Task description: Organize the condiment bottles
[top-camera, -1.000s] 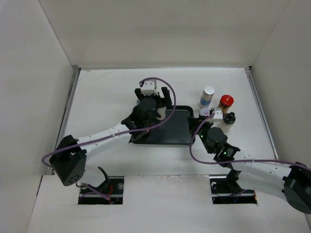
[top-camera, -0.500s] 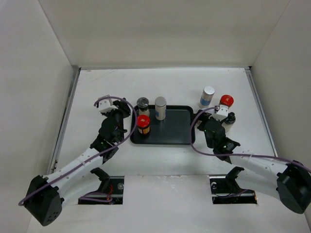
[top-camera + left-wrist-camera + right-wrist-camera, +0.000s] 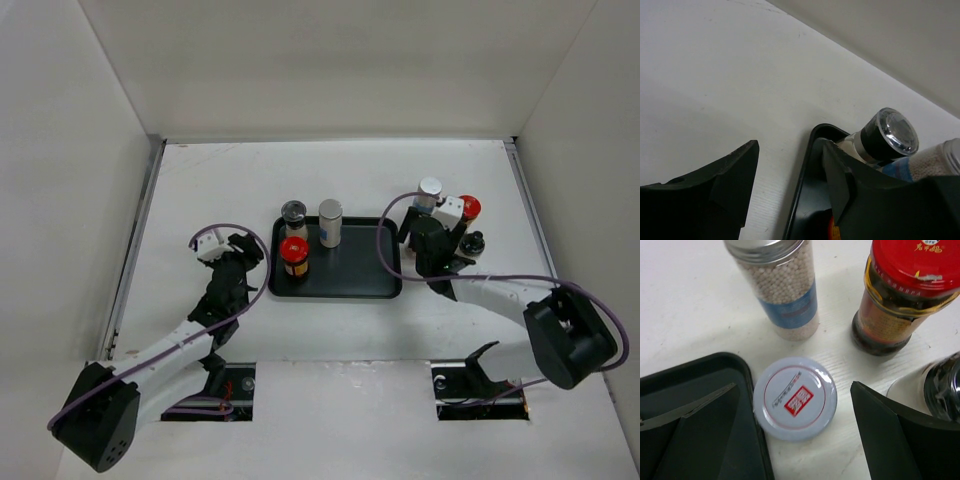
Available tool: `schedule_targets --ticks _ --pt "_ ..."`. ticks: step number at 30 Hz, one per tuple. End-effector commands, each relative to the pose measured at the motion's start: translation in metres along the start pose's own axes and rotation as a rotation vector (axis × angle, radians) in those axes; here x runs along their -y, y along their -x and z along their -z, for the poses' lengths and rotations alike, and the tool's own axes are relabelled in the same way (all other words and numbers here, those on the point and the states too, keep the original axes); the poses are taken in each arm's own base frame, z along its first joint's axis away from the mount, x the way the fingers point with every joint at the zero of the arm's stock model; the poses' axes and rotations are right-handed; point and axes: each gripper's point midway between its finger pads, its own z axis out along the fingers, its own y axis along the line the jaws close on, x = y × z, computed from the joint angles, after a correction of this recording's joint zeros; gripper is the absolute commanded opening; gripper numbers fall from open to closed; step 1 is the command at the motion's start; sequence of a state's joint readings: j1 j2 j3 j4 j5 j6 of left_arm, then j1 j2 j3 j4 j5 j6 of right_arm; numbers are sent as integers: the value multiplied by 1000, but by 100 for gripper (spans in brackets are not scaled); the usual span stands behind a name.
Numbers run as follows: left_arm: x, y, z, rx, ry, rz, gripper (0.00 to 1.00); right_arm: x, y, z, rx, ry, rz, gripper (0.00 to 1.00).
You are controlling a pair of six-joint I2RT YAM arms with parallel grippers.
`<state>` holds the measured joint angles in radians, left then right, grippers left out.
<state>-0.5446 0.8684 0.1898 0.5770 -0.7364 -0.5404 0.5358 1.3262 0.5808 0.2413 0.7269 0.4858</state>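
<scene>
Condiment bottles [image 3: 330, 222] are seen in two groups on the matte white table [image 3: 740, 75]. In the overhead view three stand upright on the flat black rectangular tray [image 3: 350, 275] at mid-frame: a red-lidded jar [image 3: 294, 255] at its left edge, a domed-cap jar [image 3: 294, 213] with a black collar at its upper left corner, and a white cylinder [image 3: 330, 222] with a silver cap just beside that.

The rest are grouped right of the tray. In the right wrist view a clear bead-filled cylinder [image 3: 785, 290] with a blue label band and ribbed silver cap is seen at the top, a glossy dark glass jar [image 3: 900, 295] with a red lid at upper right, and a black-capped bottle [image 3: 940, 385] at the right edge, partly hidden. A round white lid [image 3: 795, 397] bearing a red square lies just beside the tray's rounded rim.

The right gripper [image 3: 794, 387] is spread wide, its matte black fingers either side of that lid, with nothing gripped. The left gripper [image 3: 790, 145] is held left of the tray, partly parted over bare table.
</scene>
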Motion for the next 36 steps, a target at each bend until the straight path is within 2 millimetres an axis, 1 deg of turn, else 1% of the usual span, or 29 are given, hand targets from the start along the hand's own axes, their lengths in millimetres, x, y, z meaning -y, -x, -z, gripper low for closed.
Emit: schedule_targets --ticks 1,3,5,7,9,10,11,13,15,17,18,20,23,26,29,34,36 --pt "15 15 -3 54 -56 95 53 -6 16 -14 16 -12 -16 99" --pt "14 13 -3 51 -55 102 55 -3 13 -24 4 -30 -16 95" --pt "14 13 -2 51 -57 106 57 -5 8 -29 -10 -24 -15 88" --pt "11 13 -3 53 -51 109 58 -9 3 -33 -29 -15 -14 82" --pt "11 12 -2 51 -53 114 58 -7 3 -34 -31 -19 -15 75" --pt "12 12 -2 49 -56 115 59 -5 7 -32 -20 -21 -24 68" --pt "11 11 -3 48 -53 115 59 -5 12 -28 -8 -15 -35 63" --pt "11 9 -4 43 -48 111 60 -6 22 -22 13 -7 -46 59" --pt "11 9 -4 40 -50 114 63 -3 40 -14 54 -11 -67 57" --pt "12 11 -4 45 -55 121 69 -9 59 -4 92 13 -67 56" --pt "11 11 -4 47 -53 123 73 -15 66 2 107 35 -65 56" --pt "9 12 -4 51 -50 127 86 -35 75 12 118 95 -63 56" --pt "11 17 -2 63 -62 140 94 -70 78 21 119 184 -62 56" --pt "6 19 -2 76 -50 145 97 -104 74 20 113 266 -63 56" --pt "4 21 -1 82 -51 151 97 -134 63 11 90 321 -57 56" --pt "3 21 -1 80 -51 149 97 -167 52 -3 77 368 -51 57" --pt "6 19 0 74 -58 148 97 -179 48 -2 66 386 -48 57"
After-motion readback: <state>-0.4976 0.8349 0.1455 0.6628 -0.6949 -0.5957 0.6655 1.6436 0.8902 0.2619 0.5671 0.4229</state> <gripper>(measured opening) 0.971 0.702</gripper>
